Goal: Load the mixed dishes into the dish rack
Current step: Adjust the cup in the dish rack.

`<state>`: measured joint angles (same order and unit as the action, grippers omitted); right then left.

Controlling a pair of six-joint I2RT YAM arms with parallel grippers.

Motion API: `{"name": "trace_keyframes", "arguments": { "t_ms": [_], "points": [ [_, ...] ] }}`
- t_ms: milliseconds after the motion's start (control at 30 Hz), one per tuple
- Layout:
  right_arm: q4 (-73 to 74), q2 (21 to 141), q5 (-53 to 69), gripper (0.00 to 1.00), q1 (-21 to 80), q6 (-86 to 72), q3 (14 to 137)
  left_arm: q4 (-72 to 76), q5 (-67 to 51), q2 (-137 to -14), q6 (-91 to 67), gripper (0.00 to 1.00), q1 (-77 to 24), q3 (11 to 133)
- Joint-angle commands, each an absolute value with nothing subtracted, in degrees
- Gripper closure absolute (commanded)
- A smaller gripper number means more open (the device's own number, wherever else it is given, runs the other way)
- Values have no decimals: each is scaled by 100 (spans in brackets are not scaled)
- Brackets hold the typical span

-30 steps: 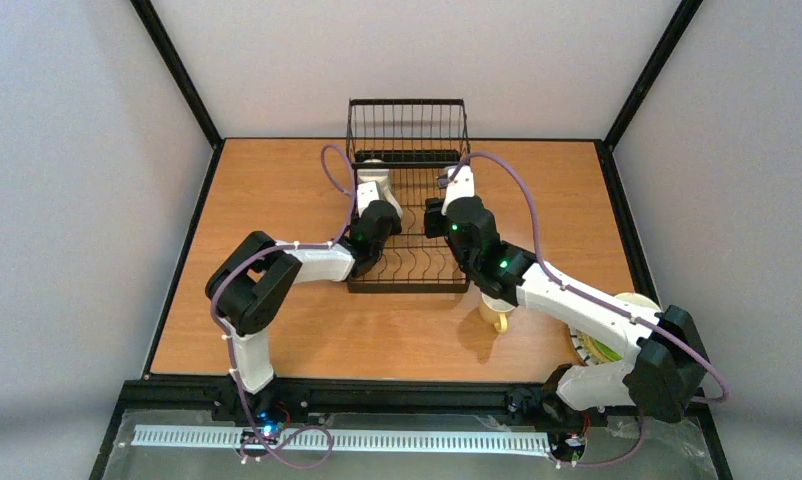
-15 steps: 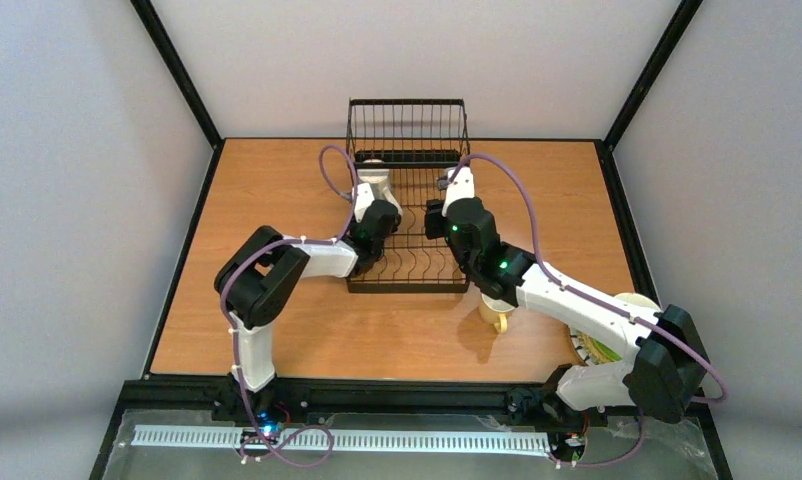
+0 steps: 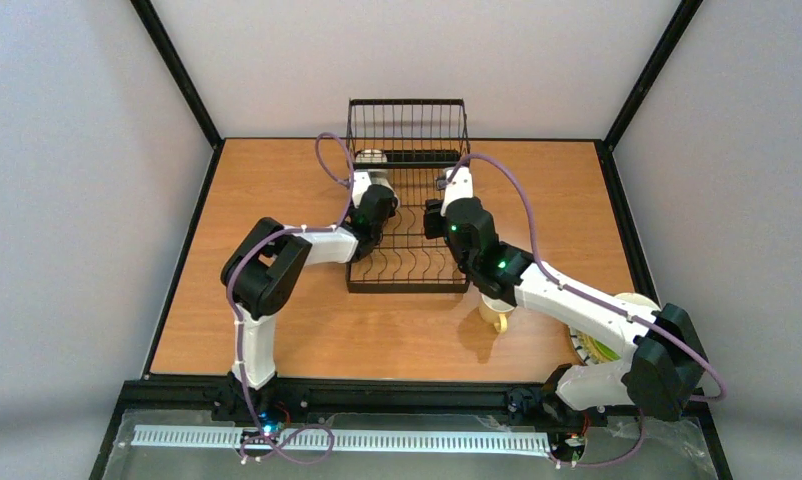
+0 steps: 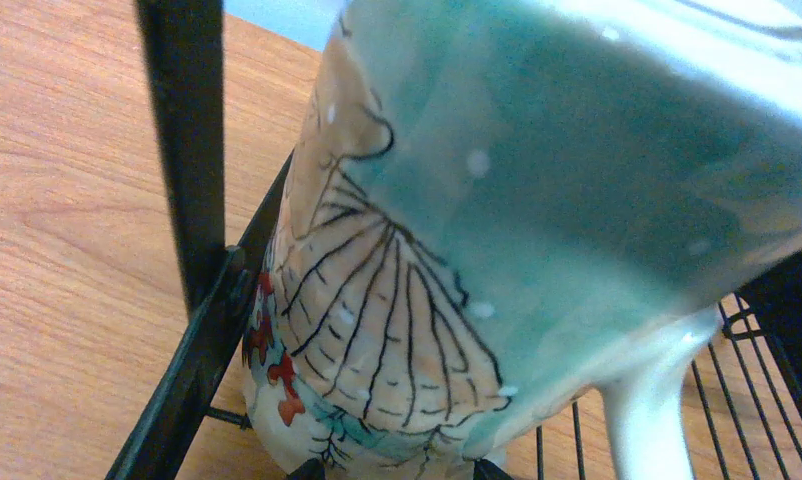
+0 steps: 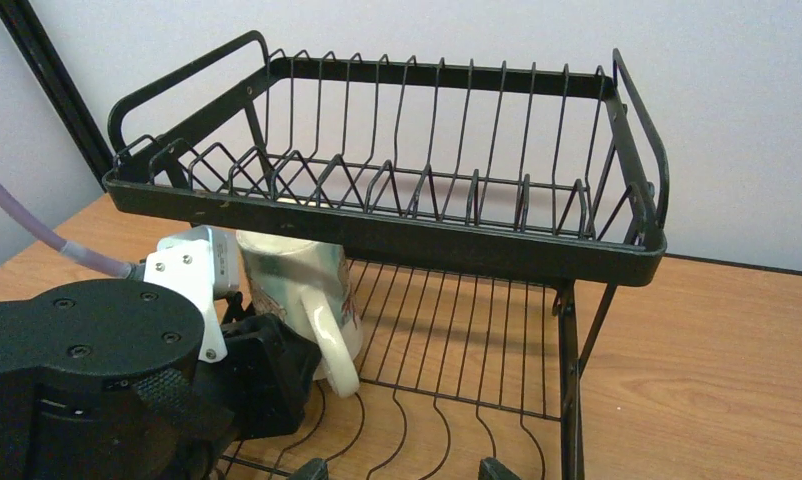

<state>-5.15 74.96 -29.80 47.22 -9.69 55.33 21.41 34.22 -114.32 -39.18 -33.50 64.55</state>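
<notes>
My left gripper is shut on a white mug with teal glaze, a leaf pattern and a white handle. It holds the mug tilted at the left side of the black wire dish rack, under the raised basket section. The right wrist view shows the mug just above the lower wire tray. My right gripper is open and empty over the curved plate slots, right of the mug. From above, the left gripper and the right gripper flank the rack's middle.
A cream-yellow mug stands on the table in front of the rack's right corner, under my right arm. A lime-green plate and a pale dish lie at the right edge. A rack post is close on the mug's left.
My left gripper has moved away from me along the rack's left side, carrying the mug deeper under the basket. The right arm has not moved.
</notes>
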Motion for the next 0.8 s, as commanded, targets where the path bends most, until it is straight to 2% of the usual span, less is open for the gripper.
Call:
{"name": "trace_keyframes", "arguments": {
  "t_ms": [0,767],
  "points": [
    [-688,7614,-3032,13,4667,-939,5487,2171,3410,-11684,-3712,16,-3199,6747],
    [-744,7708,-3048,13,4632,-914,5456,2109,3182,-12165,-3604,16,-2945,7297]
  ]
}}
